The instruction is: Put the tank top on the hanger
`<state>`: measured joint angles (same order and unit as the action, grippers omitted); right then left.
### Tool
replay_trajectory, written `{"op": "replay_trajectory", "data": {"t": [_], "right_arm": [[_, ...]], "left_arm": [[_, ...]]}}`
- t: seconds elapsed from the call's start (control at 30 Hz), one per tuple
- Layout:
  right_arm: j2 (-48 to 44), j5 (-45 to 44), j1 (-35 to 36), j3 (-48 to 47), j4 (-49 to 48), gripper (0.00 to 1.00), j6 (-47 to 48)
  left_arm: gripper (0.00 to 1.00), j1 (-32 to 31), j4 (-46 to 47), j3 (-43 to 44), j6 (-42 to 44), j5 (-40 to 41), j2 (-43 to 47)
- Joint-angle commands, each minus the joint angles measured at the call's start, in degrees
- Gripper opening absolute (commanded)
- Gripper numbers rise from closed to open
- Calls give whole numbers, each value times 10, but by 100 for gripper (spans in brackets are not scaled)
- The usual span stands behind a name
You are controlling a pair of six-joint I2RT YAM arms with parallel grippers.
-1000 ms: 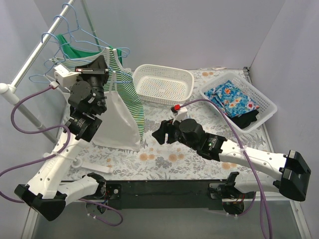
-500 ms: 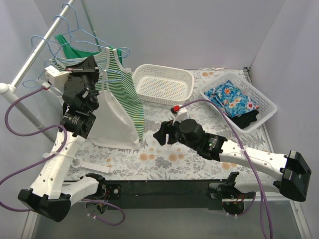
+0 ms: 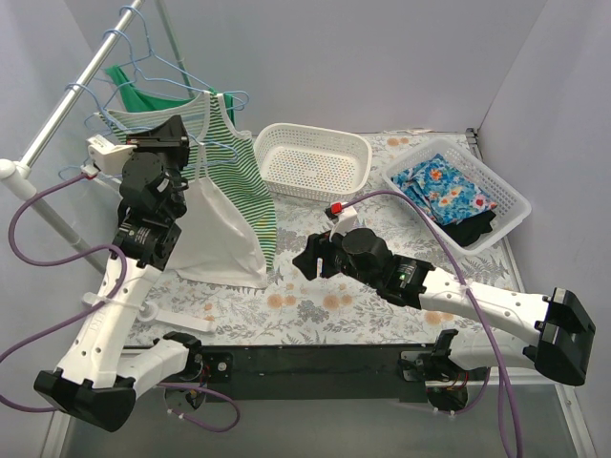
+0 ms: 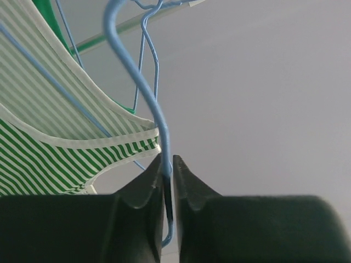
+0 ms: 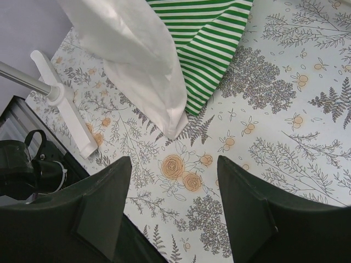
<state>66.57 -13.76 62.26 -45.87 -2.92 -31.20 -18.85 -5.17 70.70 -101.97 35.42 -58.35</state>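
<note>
The white tank top hangs from a light-blue hanger, with its hem near the table; its lower corner shows in the right wrist view. My left gripper is raised beside the clothes rail and shut on that hanger's hook wire, which runs up between the fingertips. The green-and-white striped top hangs just behind the white one. My right gripper is open and empty, low over the table, to the right of the white top's hem.
Several more light-blue hangers and a solid green top hang on the rail. An empty white basket stands at the back. A second basket holds floral cloth. The rack's white foot lies on the floral table cover.
My left gripper has swung left toward the rail with the hanger, and the white tank top has shifted left with it. The right arm has barely moved.
</note>
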Motion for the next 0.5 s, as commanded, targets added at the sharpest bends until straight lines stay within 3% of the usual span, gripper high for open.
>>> {"op": "replay_trajectory", "data": {"t": [0.0,0.1,0.43,0.47], "right_arm": [[-16,0,-1,-12,-9,72,10],[-18,6,-1,-13,-9,72,11],[-38,16,-1,-12,-9,73,19],[-40,16,-2,-12,-9,73,20]], "left_arm": [[23,2,-18,0,-5,-15,18],[46,2,-26,-4,4,-26,26],[73,2,-115,-26,13,-18,91],[79,2,-123,-27,15,-16,95]]}}
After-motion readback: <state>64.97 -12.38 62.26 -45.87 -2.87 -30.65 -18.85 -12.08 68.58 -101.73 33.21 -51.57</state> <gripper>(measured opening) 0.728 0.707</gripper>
